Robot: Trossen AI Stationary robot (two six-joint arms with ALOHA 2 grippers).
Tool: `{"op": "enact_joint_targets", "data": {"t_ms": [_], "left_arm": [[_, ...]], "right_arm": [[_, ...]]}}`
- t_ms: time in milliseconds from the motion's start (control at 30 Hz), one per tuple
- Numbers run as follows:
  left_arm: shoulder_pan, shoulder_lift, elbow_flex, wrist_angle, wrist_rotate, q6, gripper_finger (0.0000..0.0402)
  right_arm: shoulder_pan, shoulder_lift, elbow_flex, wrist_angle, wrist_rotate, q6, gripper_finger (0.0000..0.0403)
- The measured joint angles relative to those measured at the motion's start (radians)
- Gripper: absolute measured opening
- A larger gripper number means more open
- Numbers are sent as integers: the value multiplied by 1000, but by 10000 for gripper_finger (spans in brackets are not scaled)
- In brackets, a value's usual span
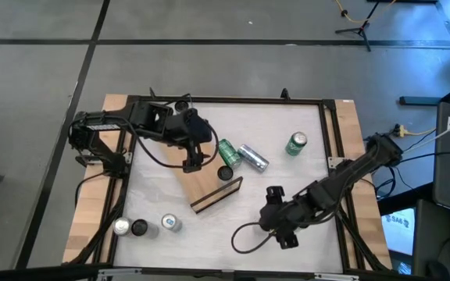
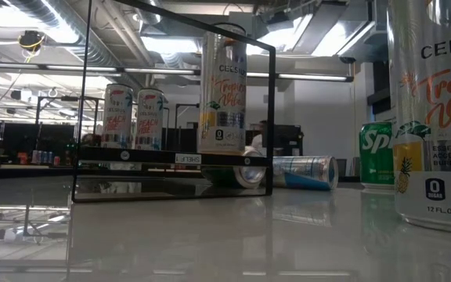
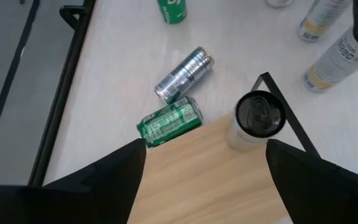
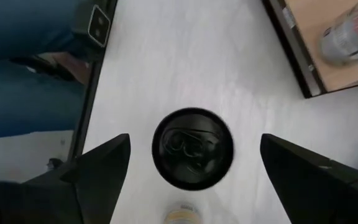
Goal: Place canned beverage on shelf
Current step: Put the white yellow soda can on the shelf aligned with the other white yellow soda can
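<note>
On table, shelf (image 1: 208,186) lies diagonally, lip rightward

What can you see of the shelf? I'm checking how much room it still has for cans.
The shelf is a light-wood board with dark edges, lying at an angle near the middle of the white table. One black-topped can stands upright on it at a far corner; two more cans stand at the board's other end. A green can lies on its side just off its edge. The left gripper, fingers open, is over the board's other end.
</note>
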Motion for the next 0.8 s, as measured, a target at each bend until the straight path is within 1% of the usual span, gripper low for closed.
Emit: {"op": "enact_joint_targets", "data": {"t_ms": [267, 567, 800], "left_arm": [[-13, 0, 0, 0, 0, 0, 322], [-13, 0, 0, 2, 0, -35, 322], [-13, 0, 0, 7, 0, -43, 322]], "right_arm": [[0, 53, 0, -14, -4, 0, 353], [0, 102, 0, -37, 4, 0, 353], [0, 117, 0, -37, 4, -10, 353]]}}
